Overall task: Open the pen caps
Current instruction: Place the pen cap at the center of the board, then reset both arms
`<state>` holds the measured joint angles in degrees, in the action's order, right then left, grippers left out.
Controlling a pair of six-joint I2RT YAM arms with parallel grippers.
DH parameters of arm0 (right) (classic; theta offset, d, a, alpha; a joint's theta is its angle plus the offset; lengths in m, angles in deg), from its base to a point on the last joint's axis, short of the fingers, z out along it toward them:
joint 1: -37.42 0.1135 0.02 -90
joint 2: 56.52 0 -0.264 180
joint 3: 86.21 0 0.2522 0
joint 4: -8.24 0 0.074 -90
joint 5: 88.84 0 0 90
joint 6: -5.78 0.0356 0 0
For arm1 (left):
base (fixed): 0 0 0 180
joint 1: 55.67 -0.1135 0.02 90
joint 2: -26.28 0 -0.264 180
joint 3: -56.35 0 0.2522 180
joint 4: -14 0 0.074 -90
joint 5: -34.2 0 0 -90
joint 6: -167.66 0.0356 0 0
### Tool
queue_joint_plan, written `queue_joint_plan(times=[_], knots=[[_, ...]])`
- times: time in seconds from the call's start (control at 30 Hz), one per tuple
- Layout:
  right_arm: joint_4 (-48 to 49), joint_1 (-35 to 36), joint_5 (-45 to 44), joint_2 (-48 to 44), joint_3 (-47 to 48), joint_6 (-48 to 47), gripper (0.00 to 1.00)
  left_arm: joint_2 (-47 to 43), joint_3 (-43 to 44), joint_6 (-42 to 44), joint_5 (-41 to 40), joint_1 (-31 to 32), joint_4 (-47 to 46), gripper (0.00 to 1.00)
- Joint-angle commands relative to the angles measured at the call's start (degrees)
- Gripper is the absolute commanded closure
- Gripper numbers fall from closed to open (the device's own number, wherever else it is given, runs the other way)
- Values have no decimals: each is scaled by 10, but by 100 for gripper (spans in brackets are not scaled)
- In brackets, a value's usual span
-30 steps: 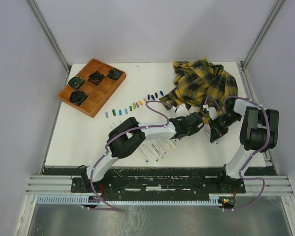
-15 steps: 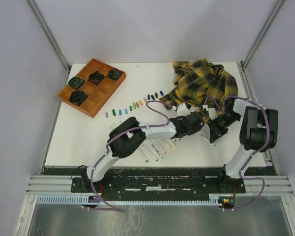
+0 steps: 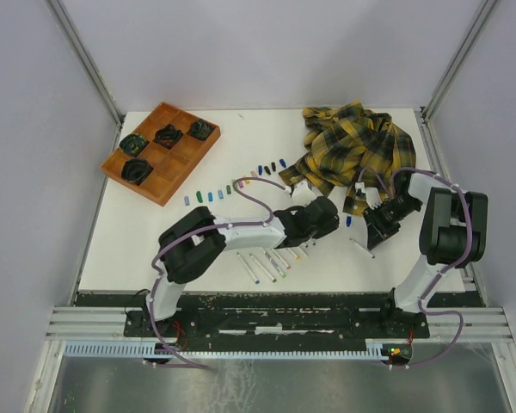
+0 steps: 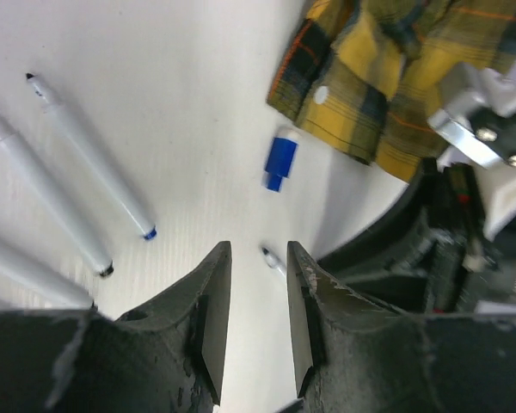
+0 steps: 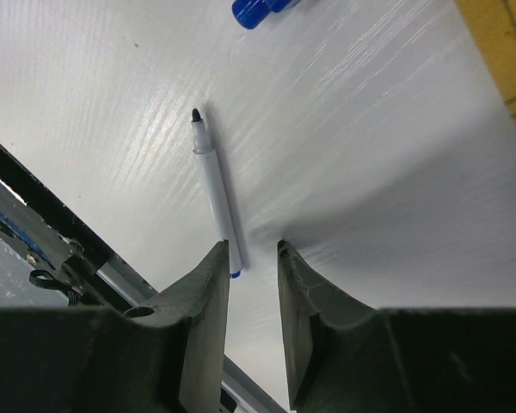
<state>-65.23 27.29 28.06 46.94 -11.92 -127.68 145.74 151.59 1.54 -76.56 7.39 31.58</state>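
Both sets of jaws are spread and empty. The left gripper (image 4: pixel 258 249) hangs over the counter (image 4: pixel 155 52) with a clear gap between its fingers, and the right gripper (image 5: pixel 250 249) stands likewise parted, pinching nothing. Just beyond the left gripper, at centre frame in its wrist view, a blue cap (image 4: pixel 279 161) lies loose beside the hem of the plaid shirt (image 4: pixel 370 77). Ahead of the right gripper, left of centre in its own view, rests a bare marker (image 5: pixel 215 194), its dark tip toward the top. Cap and barrel lie apart, apparently because each arm took one end and let go once they separated.

Overhead, other uncapped markers (image 3: pixel 271 262) fan out at lower centre. A row of caps (image 3: pixel 232 185) runs diagonally toward the shirt, which suggests deliberate sorting. A wooden tray (image 3: pixel 159 153) sits upper left.

A second ago the two grippers met nose to nose right of centre. Now the left arm has drawn back leftward, leaving cap and marker exposed on the counter.
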Motion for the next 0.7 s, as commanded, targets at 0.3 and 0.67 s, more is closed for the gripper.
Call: queue_joint_plan(times=[0.3, 0.67], knots=[[-5, 2, 23, -100, 25, -15, 64, -216, -197, 152, -63, -3, -179, 61], [-31, 2, 108, -200, -12, -94, 63, -339, -366, 314, -44, -8, -336, 54]])
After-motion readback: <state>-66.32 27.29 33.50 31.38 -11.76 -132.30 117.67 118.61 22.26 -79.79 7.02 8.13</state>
